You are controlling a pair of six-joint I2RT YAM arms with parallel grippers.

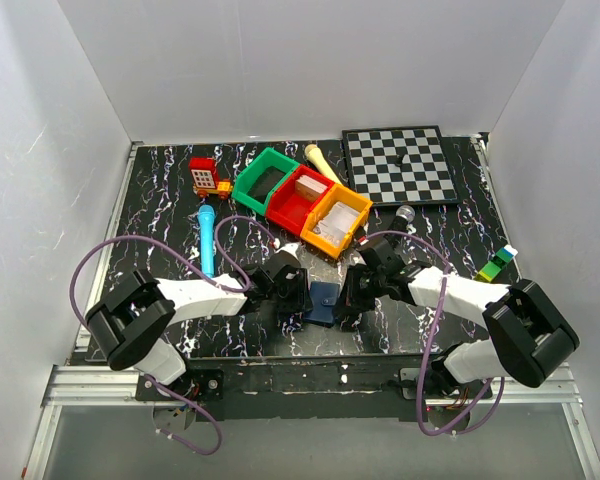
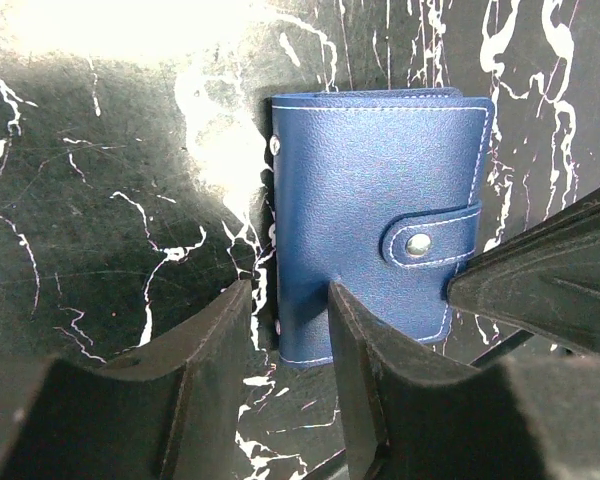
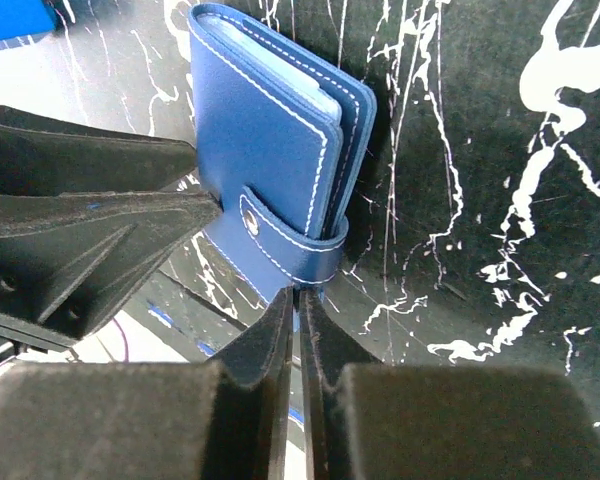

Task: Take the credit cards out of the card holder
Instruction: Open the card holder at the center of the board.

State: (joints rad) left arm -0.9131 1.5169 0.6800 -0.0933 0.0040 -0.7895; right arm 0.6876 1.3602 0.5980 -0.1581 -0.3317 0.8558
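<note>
nearest me, the right pincer (image 3: 298, 297) is pressed together, its tips touching the loop end of the strap (image 3: 280, 240). i read that as a try at peeling the snap open, though i can't tell whether any of the strap is actually caught. the left pincer (image 2: 287, 292) is spread, its matte black wedge fingers (image 2: 355, 340) straddling one corner on the side away from the strap, probably to pin the case down while the strap gets tugged.

between the two lies the card holder (image 2: 370, 200), flat on the bench (image 2: 100, 200), closed, with the metal stud (image 2: 417, 244) fastened. it's a navy rectangle with a fine pebbled grain and white stitching round the edges, and a pale layer peeks from the open side. no cards are out yet. the bench is glossy black with white marbled veins.

further back sit a green bin (image 1: 245, 186), a red bin (image 1: 280, 214) and an orange bin (image 1: 325, 240) — hard plastic, touching in a row — and beyond them a chessboard (image 1: 400, 165).
</note>
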